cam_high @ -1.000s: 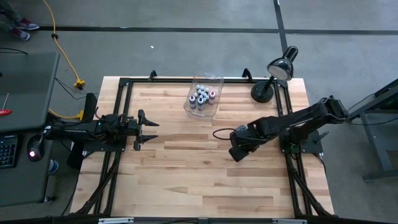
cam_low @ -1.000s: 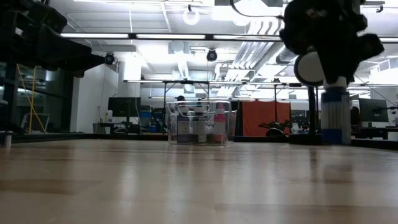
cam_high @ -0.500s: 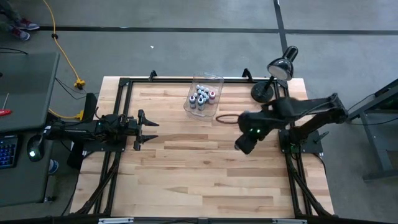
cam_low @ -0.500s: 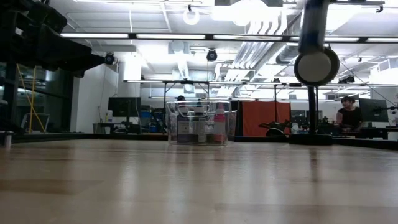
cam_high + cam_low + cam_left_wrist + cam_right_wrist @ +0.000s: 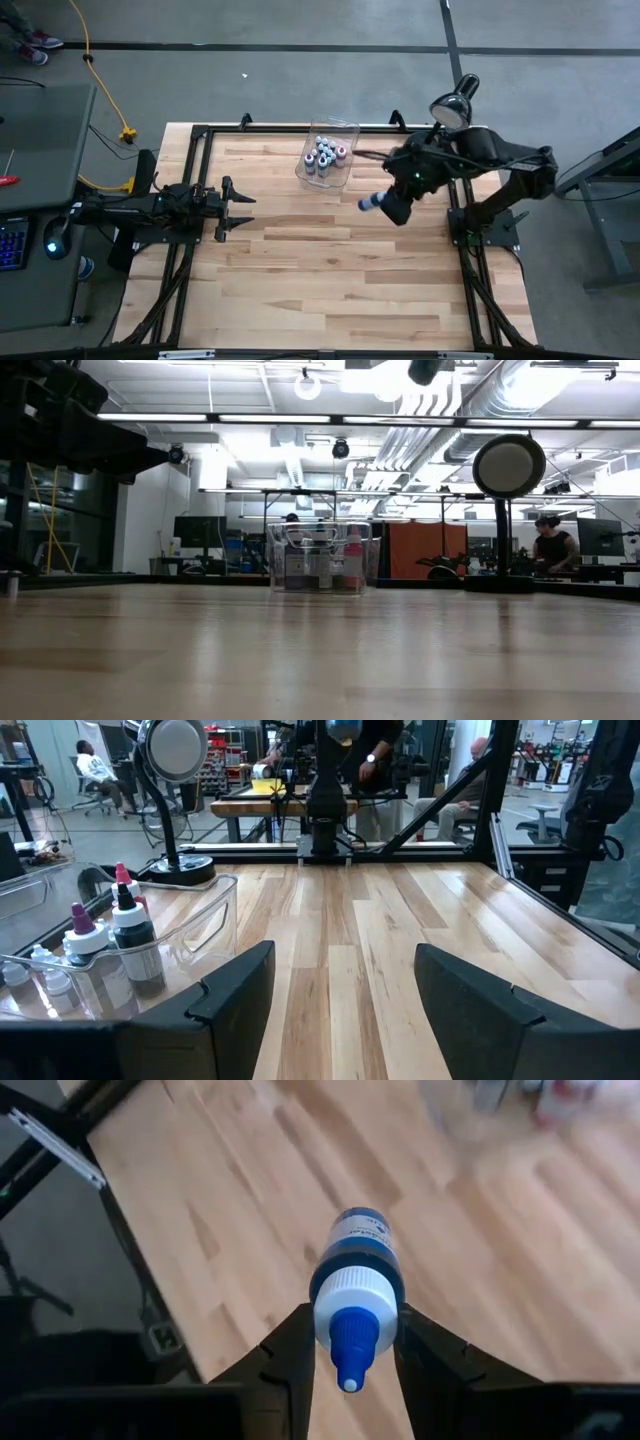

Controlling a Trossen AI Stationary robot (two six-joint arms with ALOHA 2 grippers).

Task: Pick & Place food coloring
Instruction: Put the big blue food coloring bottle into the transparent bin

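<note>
Right claw (image 5: 352, 1342) aloft, gripping bottle (image 5: 357, 1275)

A light wooden-plank bench (image 5: 320, 270) with a black metal frame along its edges carries 2 things: a clear plastic bin (image 5: 328, 154) near the far edge, holding small bottles (image 5: 324, 156), and a black desk lamp (image 5: 424, 148) standing at the far right corner.

Legible text: none. The blue food coloring bottle (image 5: 357, 1270) carries a small pale label near its far end, its print too small to read. The bottles in the clear bin (image 5: 190, 935) show no readable markings.
</note>
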